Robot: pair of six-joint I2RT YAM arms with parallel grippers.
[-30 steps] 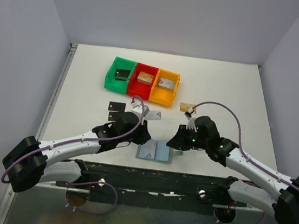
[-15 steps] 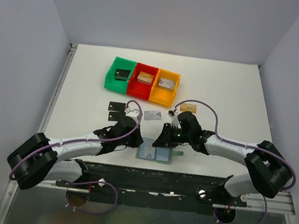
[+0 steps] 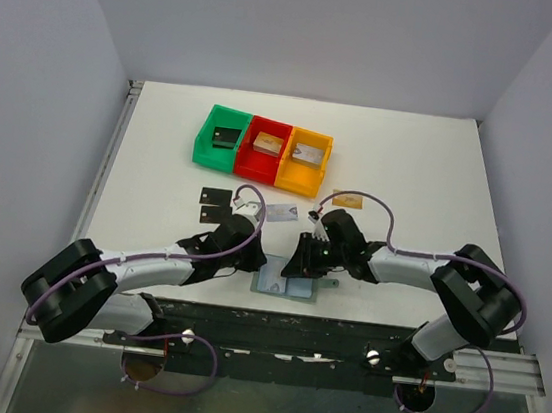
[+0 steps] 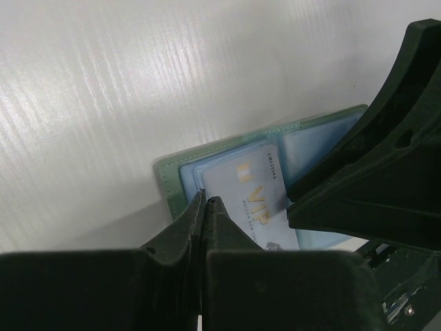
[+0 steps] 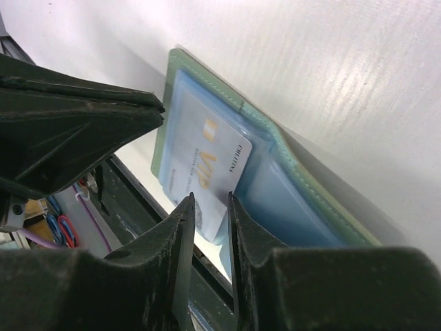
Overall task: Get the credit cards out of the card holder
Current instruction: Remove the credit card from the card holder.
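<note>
Open card holder (image 3: 282,283), lower centre, partly hidden under arms; left gripper (image 4: 204,201) pinched closed at its edge; right gripper (image 5: 209,200) narrowly parted over silvery card (image 5: 203,155), corner hidden

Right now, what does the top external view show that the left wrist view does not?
Only the top view: the row of green, red and orange plastic bins, two black cards, a silvery card and a gold-tan card loose on the white table. Only the left wrist view: gold VIP lettering on the silvery-white card in the pocket. Both: the open grey-green card holder with pale blue pockets.
</note>
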